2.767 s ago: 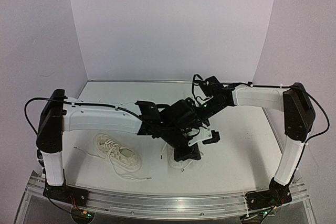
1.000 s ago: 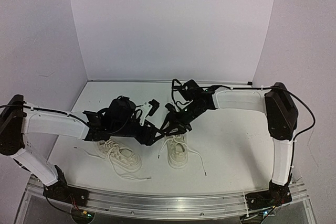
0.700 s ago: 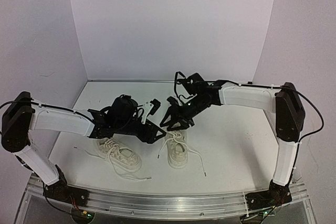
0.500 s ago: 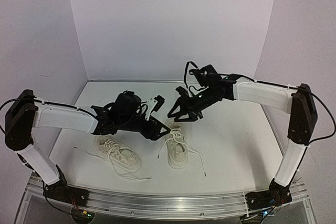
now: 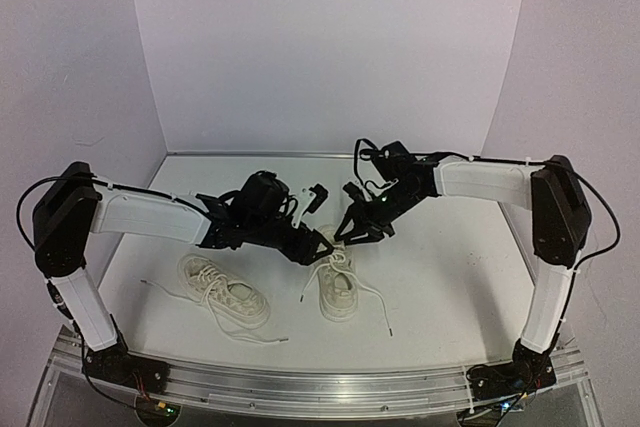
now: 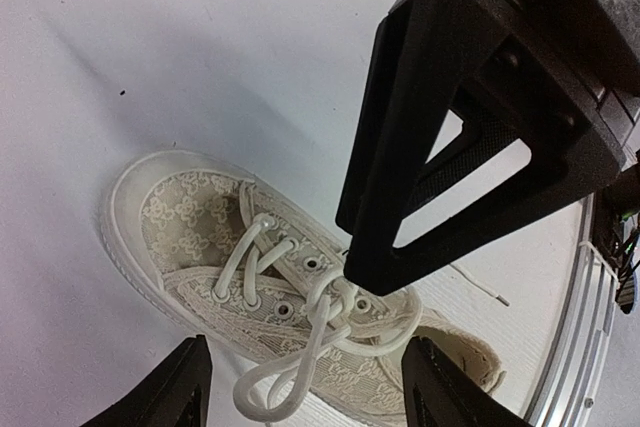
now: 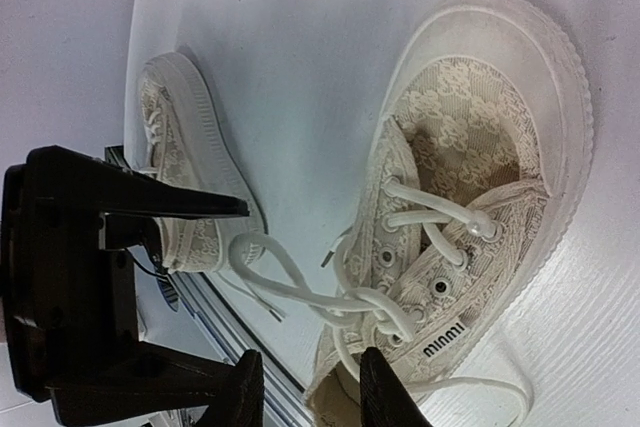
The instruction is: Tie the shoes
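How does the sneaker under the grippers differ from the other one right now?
Pose: the centre sneaker lies straight near-to-far; the left-side sneaker lies diagonally.
Laces: the centre sneaker's are crossed into a loose knot with a loop; the left-side sneaker's ends trail over the table, knot unclear.
Attention: the open left gripper and right gripper hover over the centre sneaker, none by the left-side sneaker.
Both are cream, patterned, upright.

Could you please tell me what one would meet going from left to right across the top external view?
Left arm's elbow → left shoe → right shoe → right arm's elbow.
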`<state>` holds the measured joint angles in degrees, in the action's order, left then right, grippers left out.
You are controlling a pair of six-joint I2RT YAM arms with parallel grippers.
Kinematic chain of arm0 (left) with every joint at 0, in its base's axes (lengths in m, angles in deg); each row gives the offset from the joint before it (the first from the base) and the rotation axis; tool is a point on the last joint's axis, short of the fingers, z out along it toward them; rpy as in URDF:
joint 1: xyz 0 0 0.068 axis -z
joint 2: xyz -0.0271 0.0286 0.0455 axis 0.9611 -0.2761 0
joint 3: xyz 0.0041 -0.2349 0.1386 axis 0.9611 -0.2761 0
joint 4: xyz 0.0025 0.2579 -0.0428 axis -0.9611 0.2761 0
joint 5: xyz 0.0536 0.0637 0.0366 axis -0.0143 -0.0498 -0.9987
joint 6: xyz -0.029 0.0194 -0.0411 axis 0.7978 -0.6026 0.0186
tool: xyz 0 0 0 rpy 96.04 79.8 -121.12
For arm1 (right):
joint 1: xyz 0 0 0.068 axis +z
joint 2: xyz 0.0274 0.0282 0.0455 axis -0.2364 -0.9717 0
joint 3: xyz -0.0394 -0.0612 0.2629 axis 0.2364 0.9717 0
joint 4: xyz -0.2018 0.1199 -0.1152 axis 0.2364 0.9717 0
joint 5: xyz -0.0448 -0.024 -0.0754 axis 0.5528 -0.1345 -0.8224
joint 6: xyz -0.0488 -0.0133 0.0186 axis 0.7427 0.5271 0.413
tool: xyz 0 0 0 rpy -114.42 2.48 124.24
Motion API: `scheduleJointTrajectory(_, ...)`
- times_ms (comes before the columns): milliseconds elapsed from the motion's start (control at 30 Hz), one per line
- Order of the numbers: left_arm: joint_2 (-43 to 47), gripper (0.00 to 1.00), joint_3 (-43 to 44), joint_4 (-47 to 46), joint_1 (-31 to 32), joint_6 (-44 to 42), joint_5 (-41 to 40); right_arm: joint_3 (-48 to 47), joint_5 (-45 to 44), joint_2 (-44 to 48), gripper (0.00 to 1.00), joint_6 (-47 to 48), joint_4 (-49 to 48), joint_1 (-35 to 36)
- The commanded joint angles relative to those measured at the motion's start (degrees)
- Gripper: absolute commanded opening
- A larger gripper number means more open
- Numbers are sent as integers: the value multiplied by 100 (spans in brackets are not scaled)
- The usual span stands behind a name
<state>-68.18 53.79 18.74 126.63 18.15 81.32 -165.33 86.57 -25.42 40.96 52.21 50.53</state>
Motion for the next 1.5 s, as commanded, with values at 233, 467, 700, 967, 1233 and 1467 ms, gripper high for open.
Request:
scheduleJointTrajectory(233, -122, 59, 211, 139, -95, 23, 139, -270, -148, -478, 25, 448, 87, 32)
scheduleJointTrajectory(467, -165, 56, 175, 140, -134, 54, 163, -340, -131, -643, 24, 622, 167, 48)
scheduleJointTrajectory(700, -240, 50, 228, 148, -168, 55, 236, -422, -103, -739, 23, 826, 302, 50)
scheduleJointTrajectory(967, -270, 38, 258, 148, -236, 40, 301, -506, -41, -747, 14, 1014, 434, 58)
scheduleJointTrajectory(1233, -306, 32, 294, 148, -281, 39, 382, -633, -123, -840, 14, 1243, 648, 134)
scheduleJointTrajectory(1467, -316, 26, 324, 280, -290, 21, 456, -830, -381, -938, 11, 1483, 969, 164)
